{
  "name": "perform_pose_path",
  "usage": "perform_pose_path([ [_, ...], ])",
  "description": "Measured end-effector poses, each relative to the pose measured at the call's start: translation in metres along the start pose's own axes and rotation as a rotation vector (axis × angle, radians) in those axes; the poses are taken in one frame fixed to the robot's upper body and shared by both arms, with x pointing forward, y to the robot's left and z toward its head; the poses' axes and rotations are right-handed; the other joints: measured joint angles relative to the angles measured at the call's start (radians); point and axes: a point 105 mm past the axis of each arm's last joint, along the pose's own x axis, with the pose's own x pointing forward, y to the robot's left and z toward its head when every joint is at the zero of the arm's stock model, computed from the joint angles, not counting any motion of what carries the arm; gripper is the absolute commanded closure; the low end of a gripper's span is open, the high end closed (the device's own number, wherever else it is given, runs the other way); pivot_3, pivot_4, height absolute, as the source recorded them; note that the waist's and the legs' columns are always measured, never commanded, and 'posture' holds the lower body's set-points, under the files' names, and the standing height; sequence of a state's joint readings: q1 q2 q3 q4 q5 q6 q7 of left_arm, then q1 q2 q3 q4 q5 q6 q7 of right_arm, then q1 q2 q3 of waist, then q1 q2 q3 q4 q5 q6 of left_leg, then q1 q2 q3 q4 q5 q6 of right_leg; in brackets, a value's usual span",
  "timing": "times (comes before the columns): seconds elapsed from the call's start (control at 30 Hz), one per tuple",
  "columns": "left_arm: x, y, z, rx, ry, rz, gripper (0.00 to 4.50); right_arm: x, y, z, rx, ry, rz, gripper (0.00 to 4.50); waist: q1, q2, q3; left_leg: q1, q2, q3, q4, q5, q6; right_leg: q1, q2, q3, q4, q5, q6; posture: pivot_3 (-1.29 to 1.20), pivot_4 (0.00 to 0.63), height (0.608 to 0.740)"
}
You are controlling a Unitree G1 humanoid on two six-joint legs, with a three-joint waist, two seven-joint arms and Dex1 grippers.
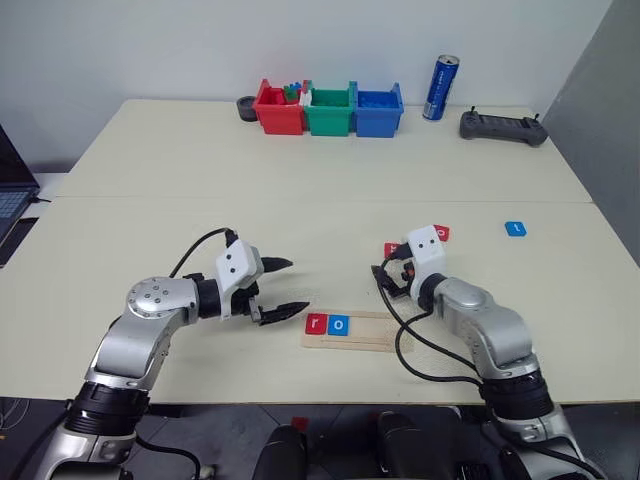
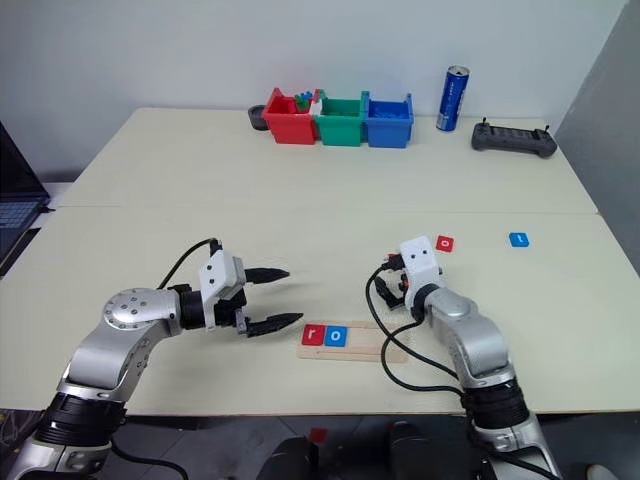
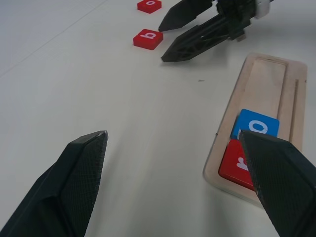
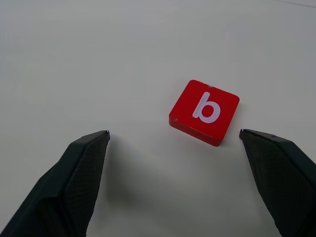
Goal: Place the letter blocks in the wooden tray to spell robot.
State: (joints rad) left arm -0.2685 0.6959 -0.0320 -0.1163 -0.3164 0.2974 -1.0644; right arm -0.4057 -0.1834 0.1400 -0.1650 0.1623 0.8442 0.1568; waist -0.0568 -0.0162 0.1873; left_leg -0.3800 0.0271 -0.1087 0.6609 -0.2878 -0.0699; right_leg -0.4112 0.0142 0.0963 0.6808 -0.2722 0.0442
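The right gripper [image 4: 173,136] is held spread wide and empty over the table [image 1: 300,215], with the red b block [image 4: 204,112] lying flat just ahead of its fingertips, nearer one finger. The left gripper [image 1: 282,288] is likewise parted and empty, just beside the left end of the wooden tray [image 1: 375,342]. In the tray's left end a red r block [image 1: 317,323] and a blue o block [image 1: 339,324] are seated side by side. A blue t block [image 1: 515,229] lies well apart to the right.
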Motion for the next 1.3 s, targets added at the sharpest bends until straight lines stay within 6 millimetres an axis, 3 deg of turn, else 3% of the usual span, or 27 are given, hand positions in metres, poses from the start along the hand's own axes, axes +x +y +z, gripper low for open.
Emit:
perform_pose_path([
  [0.27, -0.005, -0.001, -0.001, 0.011, 0.027, -0.014, 0.03, 0.017, 0.0, 0.006, 0.0, -0.024, -0.043, 0.0, -0.002, 0.0, 0.0, 0.0, 0.0, 0.0, 0.0, 0.0, 0.0, 0.0, 0.0, 0.0, 0.0, 0.0, 0.0, 0.0, 0.15, 0.74],
  [0.37, -0.006, -0.008, -0.001, -0.002, 0.037, -0.032, 0.0, 0.017, -0.002, 0.006, -0.009, -0.028, -0.05, 0.62, -0.002, 0.0, 0.0, 0.0, 0.0, 0.0, 0.0, 0.0, 0.0, 0.0, 0.0, 0.0, 0.0, 0.0, 0.0, 0.0, 0.15, 0.74],
  [0.6, -0.027, -0.024, -0.003, -0.032, 0.1, -0.135, 0.0, 0.016, -0.013, 0.005, 0.01, -0.028, -0.079, 3.02, -0.004, 0.0, 0.0, 0.0, 0.0, 0.0, -0.001, 0.0, 0.0, 0.0, 0.0, 0.0, 0.0, 0.0, 0.0, 0.0, 0.15, 0.74],
  [0.8, -0.037, -0.03, -0.001, -0.014, 0.127, -0.23, 0.0, 0.014, -0.016, 0.005, -0.001, -0.026, -0.07, 3.04, -0.003, 0.001, 0.0, 0.0, 0.0, 0.0, -0.001, 0.0, 0.0, 0.0, 0.0, 0.0, 0.0, 0.0, 0.0, 0.0, 0.15, 0.74],
  [0.9, -0.037, -0.034, 0.001, 0.017, 0.136, -0.291, 0.0, 0.003, -0.023, 0.004, -0.039, -0.021, -0.069, 3.04, -0.001, 0.001, 0.0, 0.0, 0.0, 0.001, -0.001, 0.0, 0.0, 0.0, 0.0, 0.0, -0.001, 0.0, 0.0, 0.0, 0.15, 0.74],
  [1.03, -0.037, -0.042, -0.004, 0.054, 0.145, -0.354, 0.0, -0.025, -0.028, -0.009, -0.08, 0.009, -0.068, 3.04, -0.002, 0.001, 0.001, -0.001, 0.0, 0.0, -0.002, 0.0, 0.0, -0.001, 0.0, 0.0, -0.001, -0.001, -0.001, 0.0, 0.15, 0.74],
  [1.3, -0.043, -0.043, -0.022, 0.077, 0.166, -0.377, 0.0, -0.081, -0.01, -0.038, -0.024, 0.085, -0.072, 3.04, -0.002, 0.001, 0.001, 0.0, 0.001, 0.001, -0.002, 0.0, 0.0, -0.002, 0.001, 0.0, 0.0, -0.004, 0.002, 0.0, 0.15, 0.74],
])
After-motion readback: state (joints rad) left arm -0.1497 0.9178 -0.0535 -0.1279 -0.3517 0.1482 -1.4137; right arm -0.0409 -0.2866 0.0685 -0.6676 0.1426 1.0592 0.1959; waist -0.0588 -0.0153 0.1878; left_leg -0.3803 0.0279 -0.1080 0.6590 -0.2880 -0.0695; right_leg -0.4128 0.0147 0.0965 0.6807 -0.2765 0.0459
